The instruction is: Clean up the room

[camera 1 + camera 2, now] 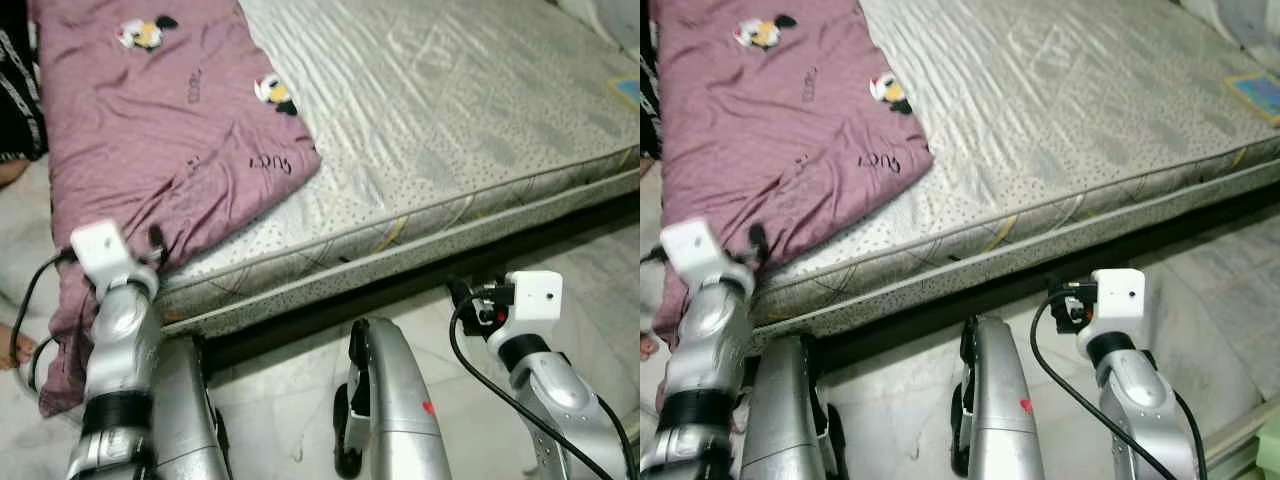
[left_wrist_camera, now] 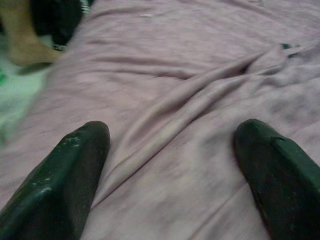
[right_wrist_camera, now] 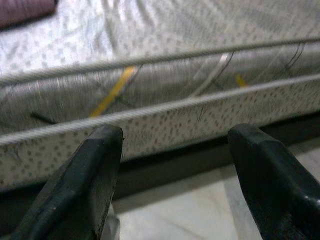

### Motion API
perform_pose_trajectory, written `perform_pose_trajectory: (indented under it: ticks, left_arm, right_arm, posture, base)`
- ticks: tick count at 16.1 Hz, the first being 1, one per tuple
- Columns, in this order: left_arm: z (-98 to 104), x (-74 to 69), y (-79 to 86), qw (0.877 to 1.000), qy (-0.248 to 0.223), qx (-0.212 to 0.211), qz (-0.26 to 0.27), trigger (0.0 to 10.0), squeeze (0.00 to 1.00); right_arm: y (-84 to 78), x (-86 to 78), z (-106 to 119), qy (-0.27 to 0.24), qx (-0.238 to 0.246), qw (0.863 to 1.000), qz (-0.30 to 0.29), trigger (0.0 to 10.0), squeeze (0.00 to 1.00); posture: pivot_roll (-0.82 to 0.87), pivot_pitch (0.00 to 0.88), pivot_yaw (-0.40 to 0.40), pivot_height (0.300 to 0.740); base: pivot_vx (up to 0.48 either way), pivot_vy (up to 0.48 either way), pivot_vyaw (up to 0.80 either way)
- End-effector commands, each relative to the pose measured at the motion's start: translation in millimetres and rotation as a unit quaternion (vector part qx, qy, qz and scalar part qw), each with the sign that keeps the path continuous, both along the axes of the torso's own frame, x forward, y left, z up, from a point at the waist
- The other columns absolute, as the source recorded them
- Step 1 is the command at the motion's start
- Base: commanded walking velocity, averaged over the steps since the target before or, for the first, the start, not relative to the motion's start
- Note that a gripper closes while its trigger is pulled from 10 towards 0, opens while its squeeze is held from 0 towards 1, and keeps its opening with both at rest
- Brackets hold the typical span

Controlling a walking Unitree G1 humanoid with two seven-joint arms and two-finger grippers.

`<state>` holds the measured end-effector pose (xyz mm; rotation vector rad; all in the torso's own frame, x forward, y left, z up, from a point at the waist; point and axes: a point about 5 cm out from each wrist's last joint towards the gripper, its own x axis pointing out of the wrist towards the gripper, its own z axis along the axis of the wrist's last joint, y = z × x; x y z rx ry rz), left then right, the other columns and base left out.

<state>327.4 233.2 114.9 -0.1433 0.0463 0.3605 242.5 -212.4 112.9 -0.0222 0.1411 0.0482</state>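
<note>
While my left claw (image 2: 170, 165) hangs spread wide over the crumpled purple blanket (image 1: 170, 130), my right claw (image 3: 175, 175) gapes near the grey speckled mattress (image 1: 450, 130).

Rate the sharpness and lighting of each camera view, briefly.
Left eye view: evenly lit and fairly sharp on the purple blanket and mattress, with a dark shadow under the bed. Right eye view: the same. Left wrist view: soft and blurred across the blanket folds, with the left tool open. Right wrist view: blurred on the mattress edge, with the right tool open.
</note>
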Motion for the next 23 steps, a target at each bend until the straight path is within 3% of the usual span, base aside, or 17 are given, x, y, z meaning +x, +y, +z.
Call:
perform_pose_trajectory:
  ticks: [1,2,3,5,6,10,11,13,14,15,16,17,18,19,20,23]
  left_arm:
    - [-12.8,3.9,-9.8,0.999,0.037,-0.002,-0.031,10.0,0.00]
    - [-15.8,8.5,-22.4,0.997,0.050,0.000,-0.066,10.0,0.00]
    - [-21.4,11.0,-44.9,0.988,0.070,0.029,-0.133,10.0,0.00]
    - [-38.7,3.6,-88.8,0.959,0.098,0.057,-0.259,10.0,0.00]
    - [-41.6,1.1,-95.3,0.953,0.102,0.060,-0.278,10.0,0.00]
    - [-48.6,-22.7,-142.9,0.888,0.094,0.133,-0.430,10.0,0.00]
    - [-48.0,-24.4,-145.7,0.883,0.091,0.137,-0.440,10.0,0.00]
    - [-41.1,-39.0,-164.8,0.845,0.054,0.182,-0.500,10.0,0.00]
    - [-33.2,-42.4,-170.5,0.832,0.019,0.212,-0.513,10.0,0.00]
    - [-21.3,-41.7,-172.9,0.834,-0.023,0.225,-0.504,10.0,0.00]
    - [-16.9,-40.4,-172.7,0.838,-0.037,0.225,-0.495,10.0,0.00]
    - [-1.8,-33.5,-166.3,0.859,-0.079,0.232,-0.450,10.0,0.00]
    - [23.1,-21.5,-147.5,0.895,-0.136,0.238,-0.352,10.0,0.00]
    - [35.5,-17.2,-135.1,0.913,-0.161,0.235,-0.294,10.0,0.00]
    - [52.7,-12.7,-108.5,0.944,-0.188,0.195,-0.187,10.0,0.00]
    - [59.5,-9.8,-84.5,0.961,-0.190,0.168,-0.112,10.0,0.00]
  right_arm:
    - [-2.3,-3.0,1.8,0.003,-0.001,1.000,-0.002,10.0,0.00]
    - [-2.2,-3.4,1.7,0.004,-0.001,1.000,-0.002,10.0,0.00]
    - [-1.8,-3.7,1.6,0.005,-0.001,1.000,-0.001,10.0,0.00]
    - [-1.1,-3.3,1.3,0.007,0.000,1.000,-0.003,10.0,0.00]
    - [-0.9,-3.2,1.2,0.008,0.000,1.000,-0.003,10.0,0.00]
    - [-0.3,0.7,0.3,0.007,0.002,1.000,-0.002,10.0,0.00]
    - [-0.4,1.1,0.3,0.007,0.002,1.000,-0.002,10.0,0.00]
    - [-0.7,2.7,0.1,0.006,0.002,1.000,-0.002,10.0,0.00]
    - [-0.3,3.7,0.0,0.006,0.002,1.000,-0.001,10.0,0.00]
    - [-0.2,4.6,-0.1,0.005,0.002,1.000,-0.001,10.0,0.00]
    - [-0.3,5.0,-0.1,0.005,0.002,1.000,-0.001,10.0,0.00]
    - [-0.2,5.9,-0.1,0.005,0.002,1.000,-0.001,10.0,0.00]
    - [0.4,6.9,0.2,0.004,0.002,1.000,-0.001,10.0,0.00]
    - [0.8,7.6,0.3,0.004,0.002,1.000,0.000,10.0,0.00]
    - [1.1,8.4,0.1,0.003,0.002,1.000,-0.001,10.0,0.00]
    - [1.5,9.4,-0.3,0.002,0.004,1.000,-0.002,10.0,0.00]
  posture:
    - [-0.19,0.288,-0.083,0.494]
    - [-0.19,0.288,-0.082,0.494]
    - [-0.19,0.285,-0.078,0.494]
    - [-0.19,0.276,-0.071,0.494]
    - [-0.19,0.276,-0.071,0.494]
    - [-0.18,0.262,-0.069,0.494]
    - [-0.18,0.262,-0.069,0.494]
    - [-0.18,0.258,-0.070,0.494]
    - [-0.18,0.255,-0.070,0.494]
    - [-0.18,0.252,-0.070,0.494]
    - [-0.18,0.252,-0.070,0.494]
    - [-0.18,0.251,-0.070,0.494]
    - [-0.18,0.249,-0.070,0.494]
    - [-0.18,0.246,-0.070,0.494]
    - [-0.18,0.244,-0.068,0.494]
    - [-0.18,0.241,-0.067,0.494]
  base:
    - [0.000,0.000,0.00]
    - [0.000,0.000,0.00]
    - [0.000,0.000,0.00]
    - [0.000,0.000,0.00]
    - [0.000,0.000,0.00]
    - [0.000,0.000,0.00]
    - [0.000,0.000,0.00]
    - [0.000,0.000,0.00]
    - [0.000,0.000,0.00]
    - [0.000,0.000,0.00]
    - [0.000,0.000,0.00]
    - [0.000,0.000,0.00]
    - [0.000,0.000,0.00]
    - [0.000,0.000,0.00]
    - [0.000,0.000,0.00]
    - [0.000,0.000,0.00]
